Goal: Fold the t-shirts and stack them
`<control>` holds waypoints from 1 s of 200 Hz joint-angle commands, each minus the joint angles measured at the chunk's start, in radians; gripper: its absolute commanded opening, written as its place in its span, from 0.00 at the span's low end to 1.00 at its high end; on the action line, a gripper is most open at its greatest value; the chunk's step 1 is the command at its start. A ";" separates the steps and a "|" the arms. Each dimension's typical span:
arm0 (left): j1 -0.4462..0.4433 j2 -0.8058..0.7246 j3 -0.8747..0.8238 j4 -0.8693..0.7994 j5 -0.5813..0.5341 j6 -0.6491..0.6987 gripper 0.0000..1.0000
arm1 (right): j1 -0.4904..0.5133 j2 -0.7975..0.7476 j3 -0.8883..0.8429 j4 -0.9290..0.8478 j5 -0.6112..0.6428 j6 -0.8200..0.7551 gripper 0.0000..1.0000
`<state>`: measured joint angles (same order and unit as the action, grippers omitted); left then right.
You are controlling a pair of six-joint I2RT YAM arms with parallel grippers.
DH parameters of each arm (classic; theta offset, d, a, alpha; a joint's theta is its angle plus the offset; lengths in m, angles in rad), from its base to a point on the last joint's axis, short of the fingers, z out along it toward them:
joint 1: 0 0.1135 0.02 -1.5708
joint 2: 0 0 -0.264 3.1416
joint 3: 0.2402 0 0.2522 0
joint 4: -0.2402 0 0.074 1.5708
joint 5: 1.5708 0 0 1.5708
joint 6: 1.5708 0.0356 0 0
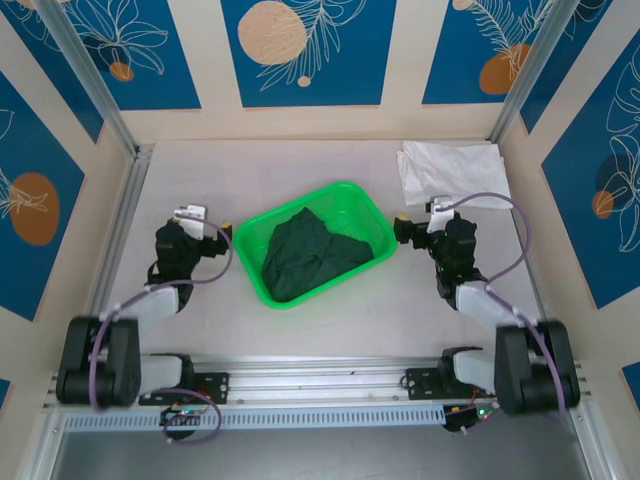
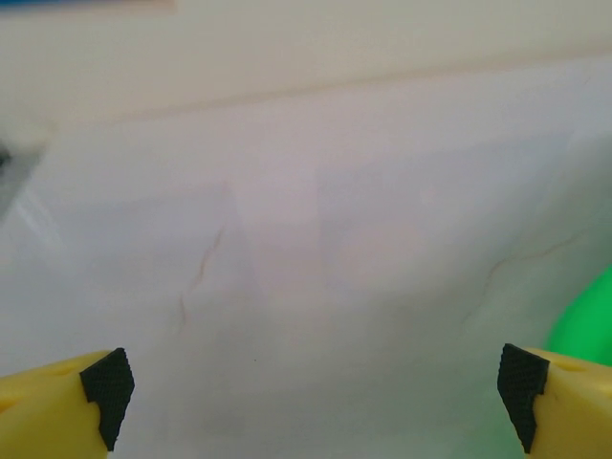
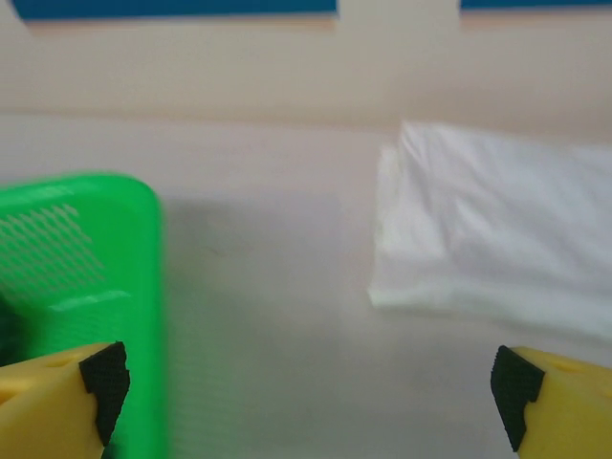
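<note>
Left hand [image 1: 193,215] and right hand [image 1: 418,224] wide open, empty.
Best pinch the dark green cloth t-shirt [image 1: 303,255] at twelve o'clock by an edge, lift high.

The walls [image 1: 408,60] are cream with blue panels [image 1: 350,60], orange dots and white leaves. The bench [image 1: 200,168] is pale grey.

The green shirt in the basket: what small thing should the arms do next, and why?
Probably reach the left gripper into the basket and pinch the green shirt to lift it out. It lies crumpled there, while the white shirt looks folded flat at the far right. The right gripper is open and empty; so is the left gripper, on the basket's other side.
</note>
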<state>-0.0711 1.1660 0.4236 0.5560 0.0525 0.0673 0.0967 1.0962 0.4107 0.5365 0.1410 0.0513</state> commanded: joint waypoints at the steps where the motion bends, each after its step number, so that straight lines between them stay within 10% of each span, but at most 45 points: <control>1: -0.045 -0.171 0.079 -0.139 0.099 0.007 1.00 | 0.018 -0.193 0.005 -0.134 -0.045 0.038 0.99; 30: -0.056 -0.274 0.190 -0.205 0.092 -0.270 1.00 | 0.020 -0.371 0.053 -0.439 0.209 0.458 0.99; 55: -0.055 -0.293 0.323 -0.537 -0.158 -0.648 1.00 | -0.013 -0.421 0.082 -0.575 0.090 0.562 0.99; 84: -0.051 -0.298 0.328 -0.631 -0.157 -0.773 1.00 | -0.077 -0.459 0.059 -0.604 -0.071 0.693 0.99; 124: -0.132 -0.173 0.389 -0.603 0.176 -0.744 0.98 | -0.074 -0.374 0.137 -0.843 -0.173 0.789 0.94; 163: -0.481 0.079 0.663 -1.037 -0.050 -0.532 0.92 | 0.027 -0.147 0.323 -1.234 -0.093 0.682 0.79; 200: -0.602 0.395 0.805 -1.208 -0.124 -0.521 0.88 | 0.122 -0.061 0.348 -1.262 -0.100 0.680 0.69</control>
<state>-0.6258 1.3994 1.1702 -0.4259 0.0193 -0.5018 0.1642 1.0206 0.7399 -0.5987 0.0441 0.7422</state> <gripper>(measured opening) 0.887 0.692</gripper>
